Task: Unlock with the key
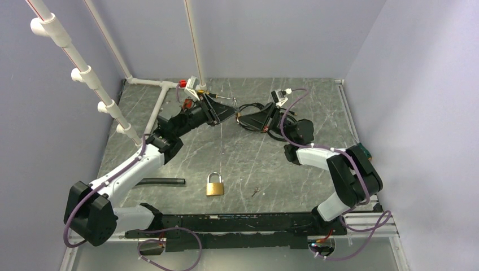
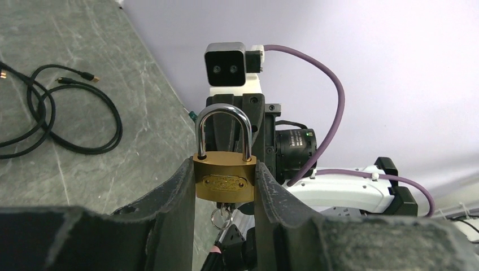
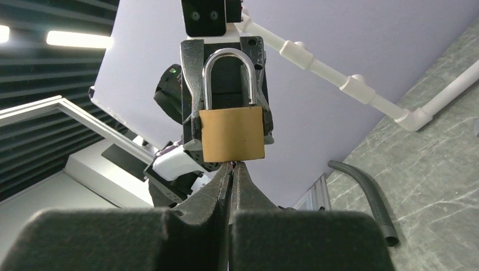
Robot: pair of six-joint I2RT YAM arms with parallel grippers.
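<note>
Left gripper [image 2: 224, 176] of mine clamps the brass padlock [image 2: 223, 182] by its two sides, shackle up and closed, raised over the far middle of the bench [image 1: 271, 164]. My right gripper [image 3: 231, 169] faces it from the other side, fingers pressed fully together with their tips just under the lock's base. A key [image 2: 222, 215] hangs from the keyhole there; I cannot make out whether the tips actually pinch it. Down on the bench, near the front edge, a second padlock [image 1: 214, 185] lies flat with a loose key [image 1: 256, 192] just to its right and a black hose [image 1: 161, 181] to its left. A black cable [image 2: 85, 130] loops on the surface.
</note>
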